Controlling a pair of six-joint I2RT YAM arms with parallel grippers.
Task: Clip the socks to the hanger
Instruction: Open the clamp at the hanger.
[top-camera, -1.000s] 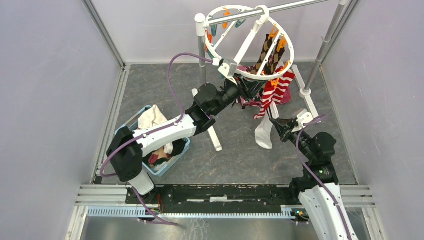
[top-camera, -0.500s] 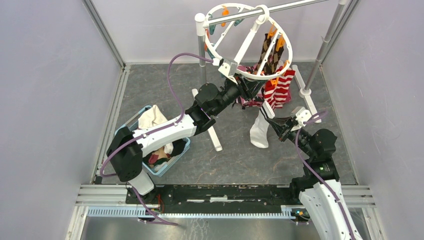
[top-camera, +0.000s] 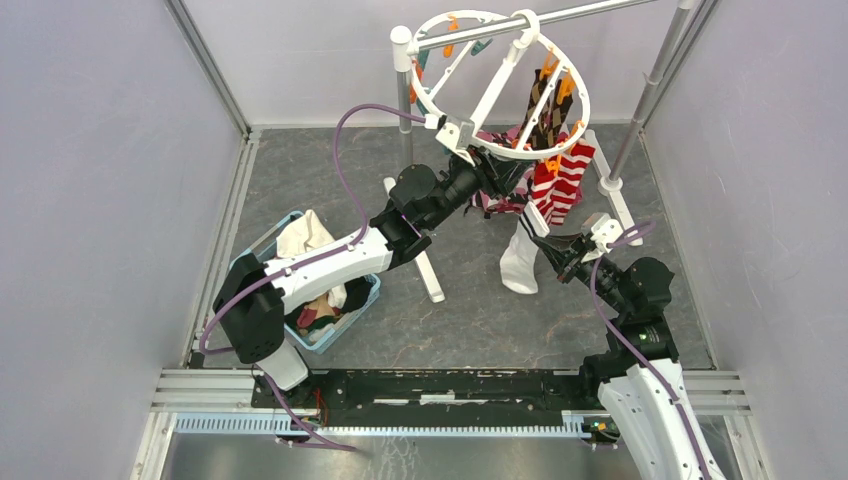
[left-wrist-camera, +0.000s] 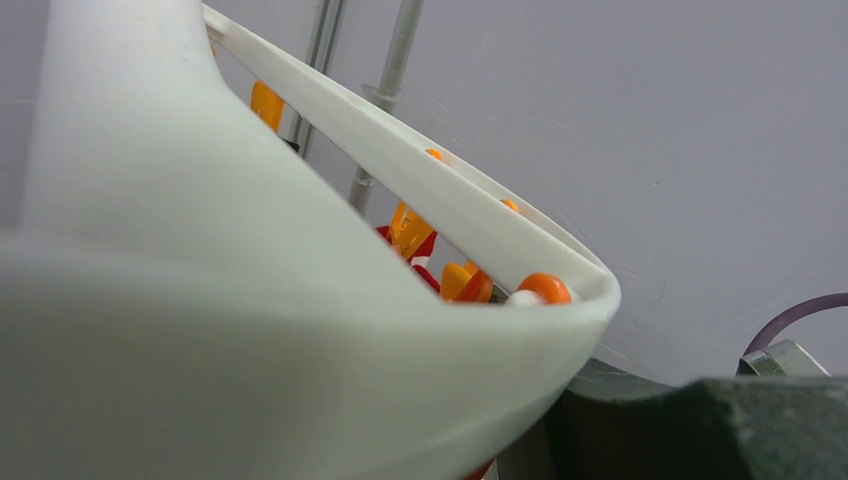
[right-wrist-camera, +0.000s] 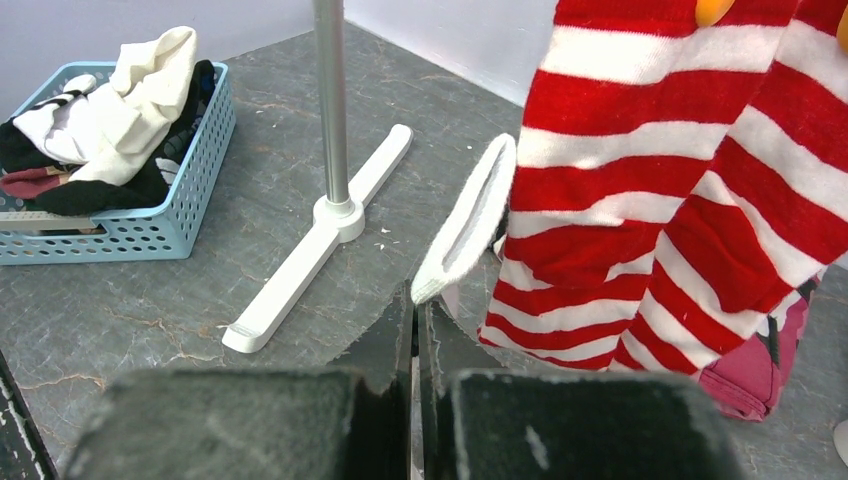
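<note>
The large round white plastic hanger (top-camera: 493, 88) with crossbars is hanging by its hook from the silver metal rail (top-camera: 600, 12) and is tilting. The left claw (top-camera: 492, 172) is reaching up to the hanger's near rim. In the left wrist view that rim (left-wrist-camera: 200, 300) is filling most of the picture, with orange clothespins (left-wrist-camera: 462, 282) showing just behind it. It cannot be told how wide this claw is standing.

Brown-and-black argyle socks (top-camera: 530, 112) are hanging inside the ring. Red-and-white striped socks (top-camera: 560, 185) are hanging from its near right rim.

Just below the hanger and beside the striped socks (right-wrist-camera: 680, 200), the right claw (right-wrist-camera: 416, 320) is pinching the edge of a long white sock (right-wrist-camera: 470, 215), its jaws pressed together on the fabric. The long white sock (top-camera: 519, 268) is dangling from the right claw (top-camera: 548, 241) above the grey stone-patterned surface (top-camera: 470, 320).

Well to the near left of the hanger, a light blue plastic basket (top-camera: 258, 250) is sitting on the surface, holding white and dark cloth.
</note>
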